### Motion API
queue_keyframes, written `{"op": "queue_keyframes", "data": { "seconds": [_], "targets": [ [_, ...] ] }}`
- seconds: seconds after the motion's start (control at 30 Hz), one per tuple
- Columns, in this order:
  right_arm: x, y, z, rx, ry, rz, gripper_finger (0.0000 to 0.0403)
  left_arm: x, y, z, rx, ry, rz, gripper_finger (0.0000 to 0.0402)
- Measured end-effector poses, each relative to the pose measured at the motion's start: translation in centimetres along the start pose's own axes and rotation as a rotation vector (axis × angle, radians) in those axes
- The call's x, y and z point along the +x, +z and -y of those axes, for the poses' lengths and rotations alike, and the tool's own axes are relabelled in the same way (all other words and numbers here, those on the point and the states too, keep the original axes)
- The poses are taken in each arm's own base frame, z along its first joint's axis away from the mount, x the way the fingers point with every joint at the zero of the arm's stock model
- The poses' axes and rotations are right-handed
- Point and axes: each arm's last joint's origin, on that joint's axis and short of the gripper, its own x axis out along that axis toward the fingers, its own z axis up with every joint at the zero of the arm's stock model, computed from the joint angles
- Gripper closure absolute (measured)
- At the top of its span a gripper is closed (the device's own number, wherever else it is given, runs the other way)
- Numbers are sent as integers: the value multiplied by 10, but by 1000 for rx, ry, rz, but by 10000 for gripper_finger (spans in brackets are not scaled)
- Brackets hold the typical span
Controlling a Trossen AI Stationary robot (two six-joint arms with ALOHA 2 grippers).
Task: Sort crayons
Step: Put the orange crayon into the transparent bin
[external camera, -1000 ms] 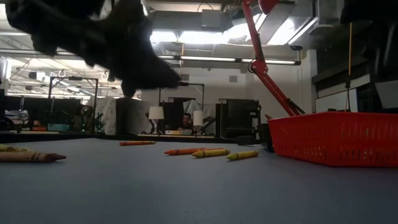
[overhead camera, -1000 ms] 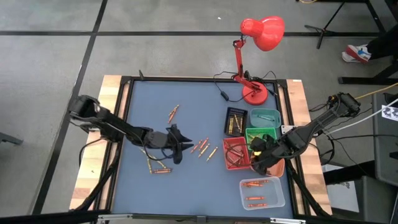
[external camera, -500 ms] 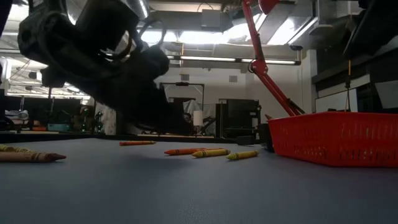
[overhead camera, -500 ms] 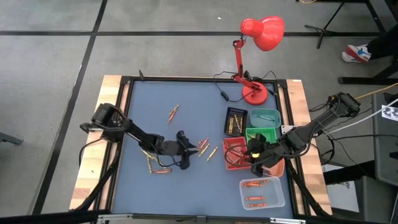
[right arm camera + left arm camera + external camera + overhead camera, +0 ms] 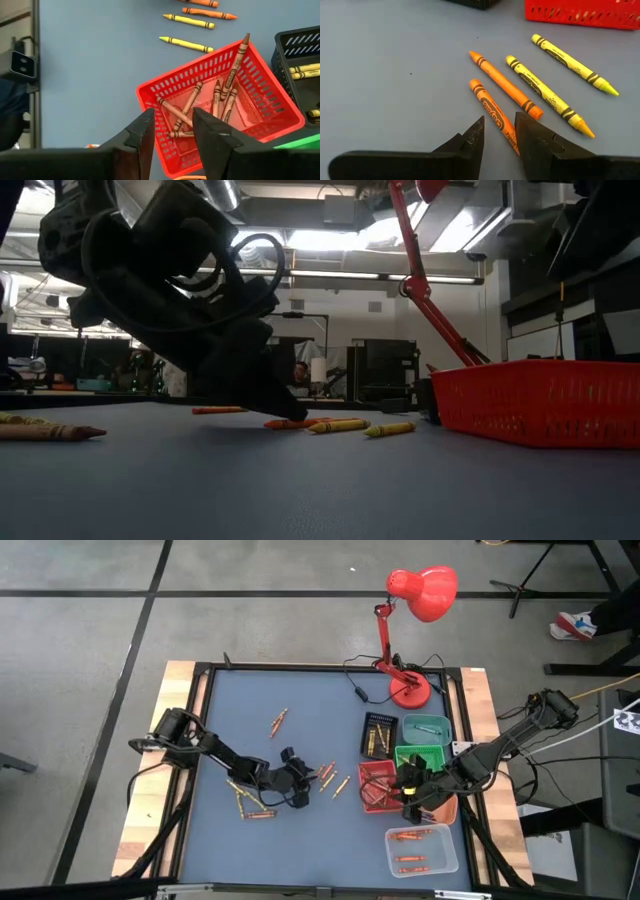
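Observation:
Two orange and two yellow crayons (image 5: pixel 328 778) lie flat on the blue table left of the red tray (image 5: pixel 378 788). My left gripper (image 5: pixel 498 134) is open and low over the table. Its fingertips stand on either side of the near end of one orange crayon (image 5: pixel 491 106). In the low view the left gripper (image 5: pixel 272 402) slants down, almost onto the table. My right gripper (image 5: pixel 172 127) hangs open above the red tray (image 5: pixel 280 117), which holds several brown and red crayons (image 5: pixel 225 95). It holds nothing. My left gripper straddles the orange crayon's near end (image 5: pixel 506 131), slanting down at it and lying along it. A gap shows beside one finger (image 5: pixel 476 140). The other finger (image 5: pixel 530 142) covers the crayon's tip, so I cannot tell whether it touches. The crayon lies flat on the table.
More crayons lie at the far left middle (image 5: pixel 278 722) and near left (image 5: pixel 250 806). Black (image 5: pixel 378 735), teal (image 5: pixel 426 726), green (image 5: pixel 420 756) and clear (image 5: pixel 422 850) trays stand at the right. A red lamp (image 5: pixel 408 690) stands at the far right.
My left gripper has come down toward the table and gone a little toward its right edge, to the group of crayons, tipping further downward. It stays open. No crayon has moved.

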Motion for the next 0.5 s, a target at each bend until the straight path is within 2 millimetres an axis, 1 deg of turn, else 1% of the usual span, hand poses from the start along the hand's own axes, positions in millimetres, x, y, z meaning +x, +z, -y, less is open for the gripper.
{"op": "queue_keyframes", "data": {
  "seconds": [0.5],
  "targets": [
    [2,0,0,-6,-12,-1,272,0,-2,1,11,-34,-37,305]
  ]
}}
